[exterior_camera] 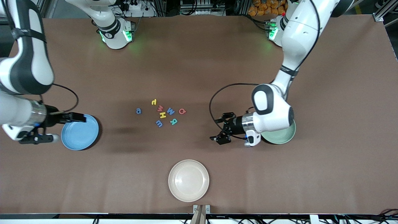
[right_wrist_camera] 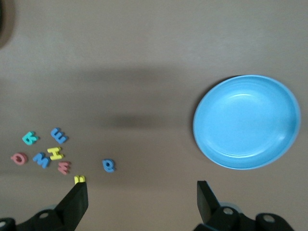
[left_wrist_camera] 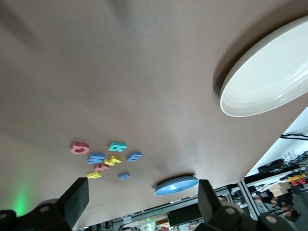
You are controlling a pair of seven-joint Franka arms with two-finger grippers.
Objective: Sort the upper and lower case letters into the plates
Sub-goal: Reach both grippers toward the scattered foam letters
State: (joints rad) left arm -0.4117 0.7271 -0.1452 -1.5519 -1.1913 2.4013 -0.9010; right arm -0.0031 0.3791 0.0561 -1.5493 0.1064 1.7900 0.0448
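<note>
Several small foam letters (exterior_camera: 162, 115) in blue, yellow, red and teal lie clustered at the table's middle, also seen in the left wrist view (left_wrist_camera: 103, 161) and right wrist view (right_wrist_camera: 48, 151). The sky blue plate (exterior_camera: 79, 135) sits empty toward the right arm's end. The mint green plate (exterior_camera: 279, 138) sits toward the left arm's end, largely hidden under the left arm. My left gripper (exterior_camera: 224, 127) hovers open and empty between the letters and the green plate. My right gripper (exterior_camera: 71, 127) hangs open and empty over the blue plate's edge.
A cream-white plate (exterior_camera: 188, 180) stands empty near the front edge, nearer the front camera than the letters. A black cable (exterior_camera: 214, 96) loops from the left arm above the table. Bare brown tabletop surrounds the letters.
</note>
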